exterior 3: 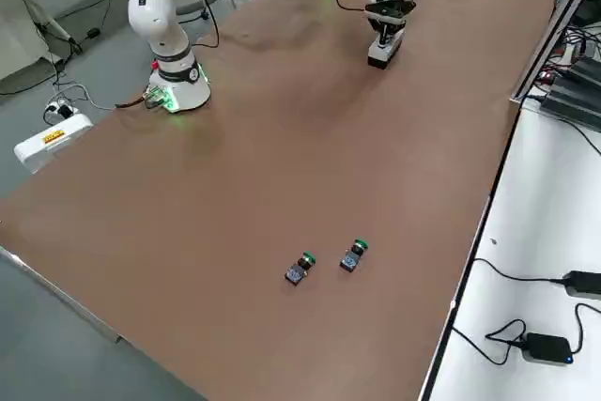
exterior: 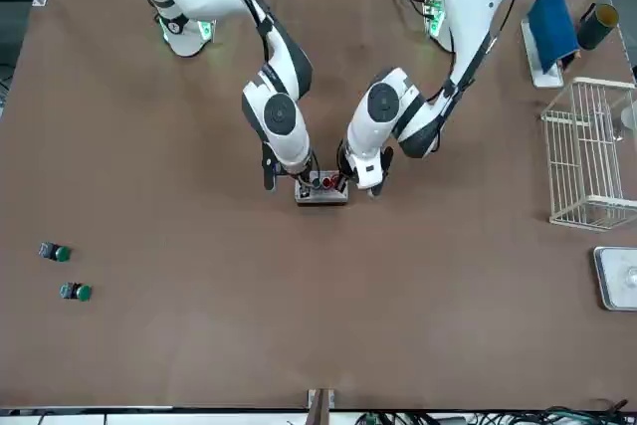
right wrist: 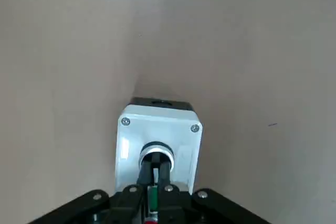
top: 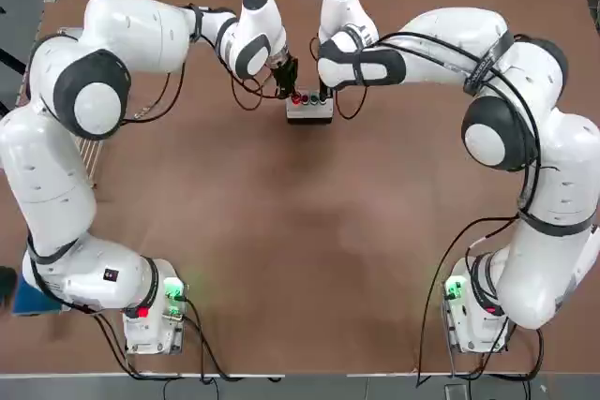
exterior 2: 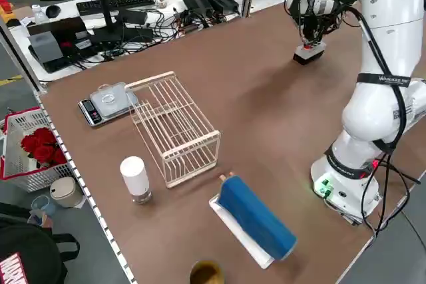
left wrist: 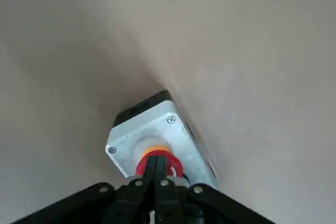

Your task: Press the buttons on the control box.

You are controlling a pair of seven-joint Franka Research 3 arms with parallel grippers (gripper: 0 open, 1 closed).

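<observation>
The control box sits between the arms, off to the side of the wire rack.

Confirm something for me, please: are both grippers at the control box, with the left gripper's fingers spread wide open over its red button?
Not quite: the left wrist view shows the left gripper's fingers closed together over the red button, not spread wide.

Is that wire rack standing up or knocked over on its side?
Cannot tell: the wire rack sits squarely on the table, not leaning, but nothing shows which side is its proper bottom.
</observation>
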